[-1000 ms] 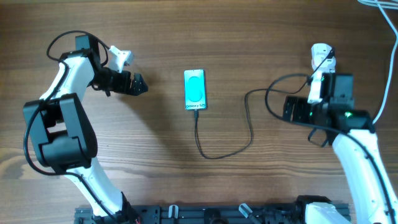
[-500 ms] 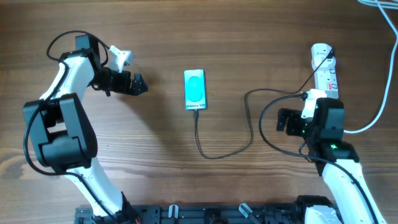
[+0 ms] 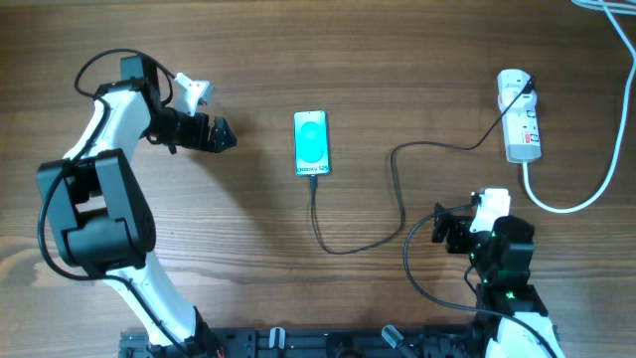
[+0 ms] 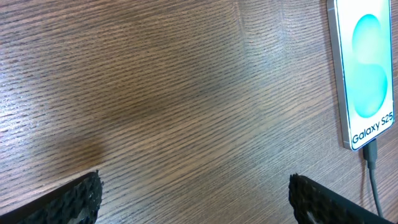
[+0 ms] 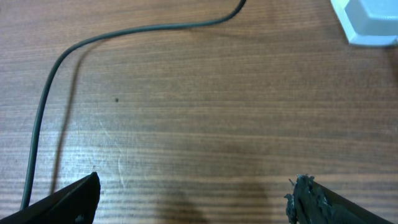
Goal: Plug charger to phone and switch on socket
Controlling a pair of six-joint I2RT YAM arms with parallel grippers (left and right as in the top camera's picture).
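The phone (image 3: 311,143) lies face up at the table's middle, its light blue screen lit. The thin black charger (image 3: 400,204) meets the phone's lower end, loops toward me and runs right to the white socket (image 3: 520,114) at the far right. My left gripper (image 3: 224,134) hovers open left of the phone, holding nothing. In the left wrist view the phone (image 4: 367,68) and the charger (image 4: 372,165) at its end show at right. My right gripper (image 3: 437,227) is open and empty near the front, well short of the socket. The right wrist view shows the charger (image 5: 81,43) and a socket corner (image 5: 370,22).
A thick white cord (image 3: 586,189) leaves the socket's near end and curves up to the far right corner. Black robot cables arc around each arm. The arm bases and a black rail (image 3: 328,343) sit along the front edge.
My right arm has pulled back from the socket toward the front edge, uncovering the socket. The left arm, phone and charger have not moved.
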